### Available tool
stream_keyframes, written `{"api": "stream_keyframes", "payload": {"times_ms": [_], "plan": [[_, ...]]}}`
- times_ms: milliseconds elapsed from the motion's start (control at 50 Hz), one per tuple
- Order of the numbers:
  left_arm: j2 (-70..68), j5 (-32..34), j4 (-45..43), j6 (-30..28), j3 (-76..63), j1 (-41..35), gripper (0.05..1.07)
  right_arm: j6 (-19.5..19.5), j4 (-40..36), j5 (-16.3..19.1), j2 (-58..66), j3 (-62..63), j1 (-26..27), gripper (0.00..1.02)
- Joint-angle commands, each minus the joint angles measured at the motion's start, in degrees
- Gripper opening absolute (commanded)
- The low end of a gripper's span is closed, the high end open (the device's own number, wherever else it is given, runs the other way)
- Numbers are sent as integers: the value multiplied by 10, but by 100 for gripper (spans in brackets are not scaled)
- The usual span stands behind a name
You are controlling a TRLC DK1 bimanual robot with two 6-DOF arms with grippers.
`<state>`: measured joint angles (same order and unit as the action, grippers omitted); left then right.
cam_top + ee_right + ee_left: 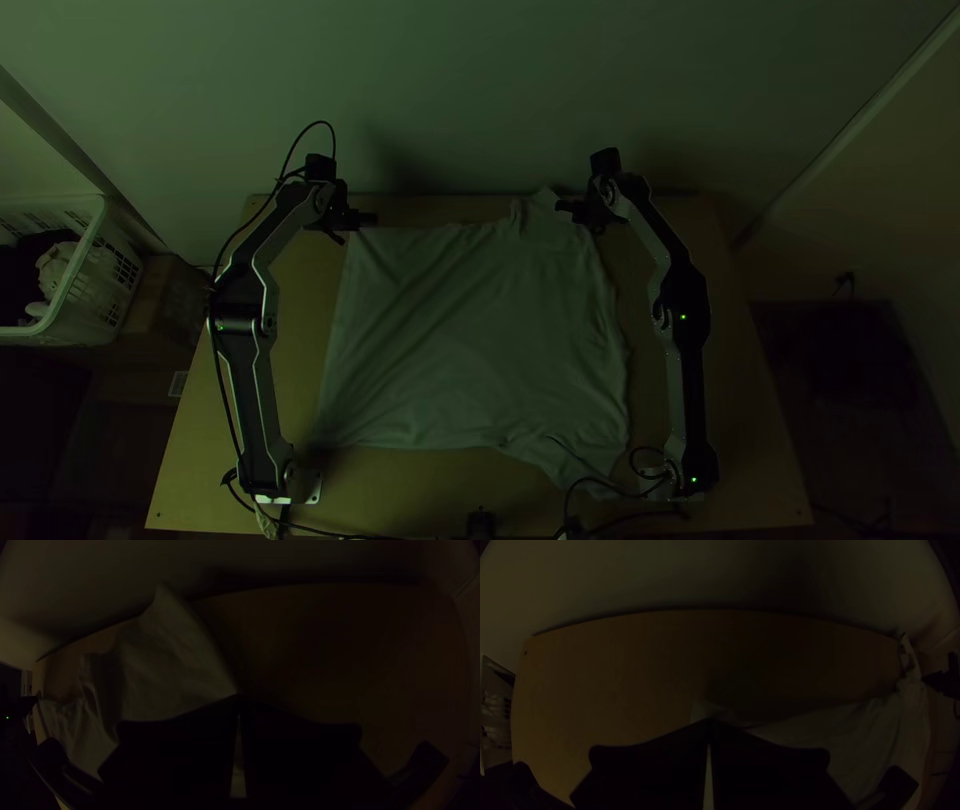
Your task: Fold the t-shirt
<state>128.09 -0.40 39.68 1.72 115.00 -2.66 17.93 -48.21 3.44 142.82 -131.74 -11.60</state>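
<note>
You have 1 t-shirt (470, 340) on 1 table (190, 460), and taking the clock from the shirt's middle in the top view, it lies spread out nearly flat, with soft wrinkles. Its long straight edge faces your 9 o'clock. Its 2 sleeves are at the other end: 1 far sleeve (545, 215) points to about 1 o'clock, rumpled and reaching the table's far edge, and 1 near sleeve (565, 465) slants out toward 5 o'clock.

You have 2 arms, 1 on each side of the cloth, both bent in over its far edge. Your left pincer (368, 218) is at the shirt's far corner, at about 11 o'clock. In its wrist view, the left pincer (710, 722) is closed on that corner, its 2 fingers meeting at the tips with a little cloth around them. Your right pincer (570, 207) is beside the far sleeve, at about 1 o'clock. In its wrist view, the right pincer (239, 696) is closed too, its 2 tips together on the sleeve's edge.

Off the table toward 9 o'clock, you have 1 white basket (84, 270) with dark and pale cloths in it; they're too dim to count. Toward 6 o'clock, 1 small dark object (481, 524) sits at the table's near edge.
</note>
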Motion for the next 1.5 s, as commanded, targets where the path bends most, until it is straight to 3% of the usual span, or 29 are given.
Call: {"api": "stream_keyframes", "payload": {"times_ms": [0, 660, 1480], "plan": [[-32, 2, 8, 0, 16, 4, 8, -7, -11, -7, -1, 8, 10, 2], [-50, 8, 20, 5, -7, 29, 8, -8, -42, -22, -62, 33, 26, 2], [-168, 53, -45, -6, -196, 50, 8, -9, -57, -27, -149, 123, 20, 2]]}}
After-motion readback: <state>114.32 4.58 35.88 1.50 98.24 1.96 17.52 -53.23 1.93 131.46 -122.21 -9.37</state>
